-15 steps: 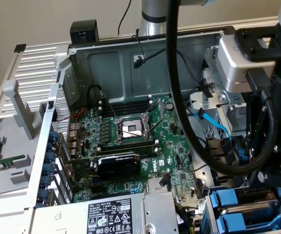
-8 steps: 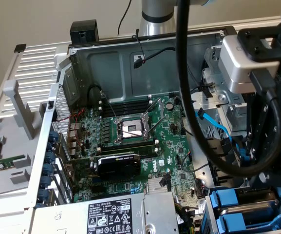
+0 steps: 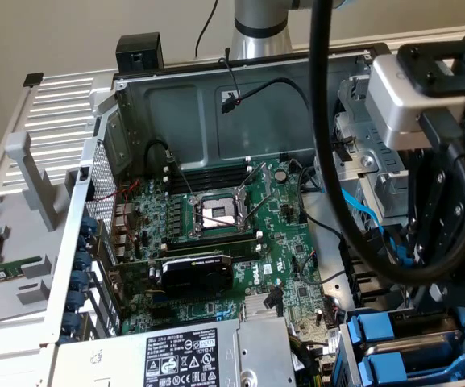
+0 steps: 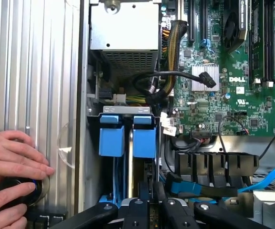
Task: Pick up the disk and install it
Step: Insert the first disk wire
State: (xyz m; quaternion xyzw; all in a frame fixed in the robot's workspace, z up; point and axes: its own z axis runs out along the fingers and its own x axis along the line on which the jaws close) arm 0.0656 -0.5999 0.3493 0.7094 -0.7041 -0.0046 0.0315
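Although the metal body is hidden, the disk (image 4: pixel 144 139) is taken to be the blue carrier in line with the hand (image 4: pixel 151 198). It is stood in the drive bay (image 4: pixel 127 110), just beside a second blue carrier (image 4: pixel 111 139), and both carriers are set at like depth. The hand is positioned directly over the bay, close to the disk. Whether the hand is open or closed, and whether anything is held, cannot be told.

Pick-up is judged complete and insertion largely done; full seating cannot be confirmed. Cables are routed between the bay and the motherboard (image 4: pixel 232 95), and the power supply (image 4: pixel 124 28) is mounted beyond the bay. Outside the case, a black knob (image 4: pixel 13 191) on the ribbed panel (image 4: pixel 32 71) is gripped by a person's hands (image 4: pixel 11 157).
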